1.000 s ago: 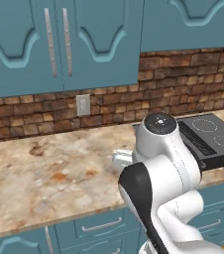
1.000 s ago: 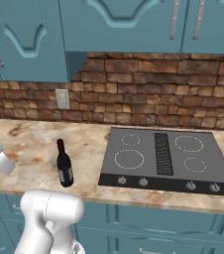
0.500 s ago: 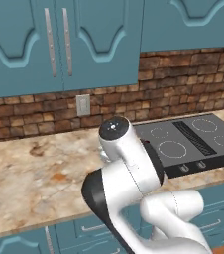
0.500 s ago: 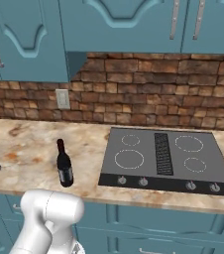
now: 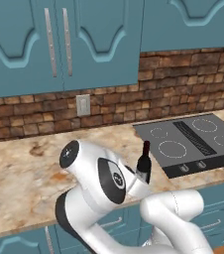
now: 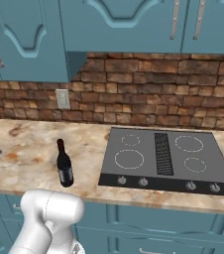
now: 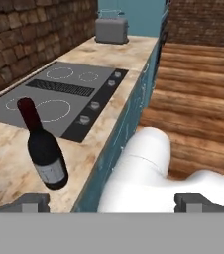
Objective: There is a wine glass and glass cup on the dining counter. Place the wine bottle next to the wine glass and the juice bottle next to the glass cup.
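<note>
Standing: wine bottle (image 6: 64,167) upright on marbled desk (image 6: 25,149), near front edge, just left of black cooktop (image 6: 166,159).
Arm pose: white arm folded low in front of desk; elbow joint bulks in left base view, partly covering bottle's base (image 5: 143,163). Hand turned sideways, looking along desk edge toward cooktop.
Claw: claw (image 7: 114,201) w/ tips wide apart at bottom of hand view, nothing between them. A bit of the hand shows at far left edge of right base view.
Label: pale grey label low on bottle (image 7: 43,154); no text readable. Dark red top on neck.
Bottle vs claw: bottle ahead of claw, off toward one tip's side, not touching, not between tips.
Other: toaster (image 7: 111,29) at far end of desk past cooktop (image 7: 59,96); brick wall & wall socket (image 6: 62,98) behind; teal cupboards (image 5: 84,39) above.
</note>
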